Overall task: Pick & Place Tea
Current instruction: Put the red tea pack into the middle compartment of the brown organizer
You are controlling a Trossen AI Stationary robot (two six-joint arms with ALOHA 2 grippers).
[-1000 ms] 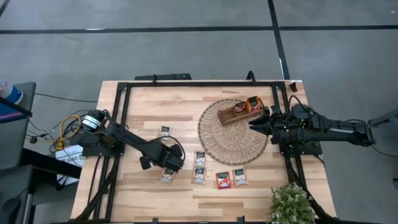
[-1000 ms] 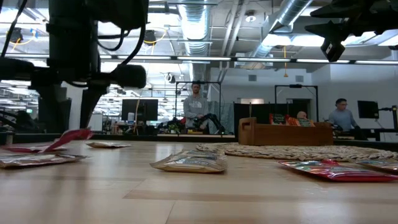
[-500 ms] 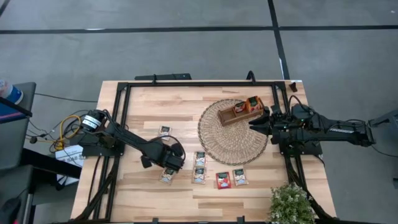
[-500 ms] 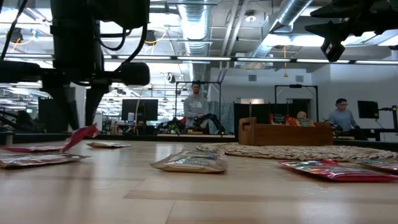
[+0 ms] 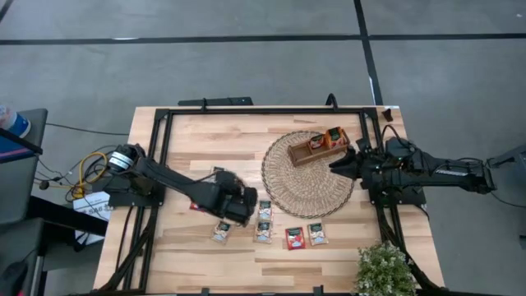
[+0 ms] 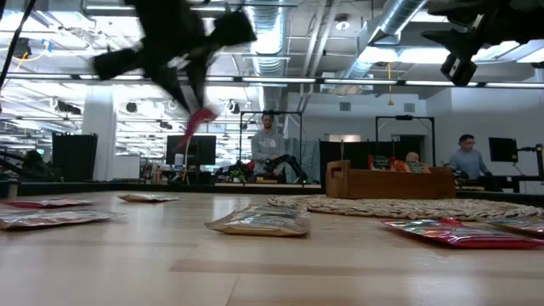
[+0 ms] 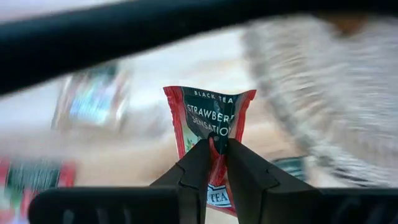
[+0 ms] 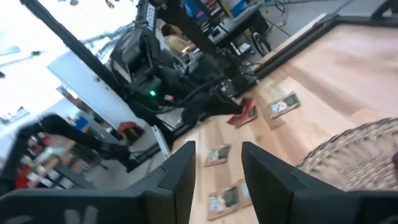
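My left gripper (image 5: 236,205) is shut on a red tea sachet (image 7: 211,115) marked black tea. It holds the sachet above the table, left of the round wicker mat (image 5: 308,177). In the low view the sachet (image 6: 201,121) hangs high over the wood. More sachets lie flat on the table: one (image 5: 220,233), two (image 5: 263,220) beside it, a red one (image 5: 294,238) and one (image 5: 316,234). The wooden tray (image 5: 320,146) rests on the mat. My right gripper (image 5: 341,160) waits open at the mat's right edge, with nothing between its fingers (image 8: 180,174). My left gripper pinches the red sachet near its middle (image 7: 215,138) between its two fingertips, and the foil creases there. The fingers slant down from the table's left side. The sachet is lifted clear of the table and hangs tilted below the fingers.
Another sachet (image 5: 218,173) lies farther back on the left. A potted plant (image 5: 384,267) stands at the near right corner. A black frame (image 5: 246,111) runs round the tabletop. People (image 6: 268,144) sit in the room beyond the far edge.
My left gripper has risen and gone toward the wicker mat, rolling its wrist. The red sachet, which had one edge raised and the rest on the table, now hangs clear of the wood.
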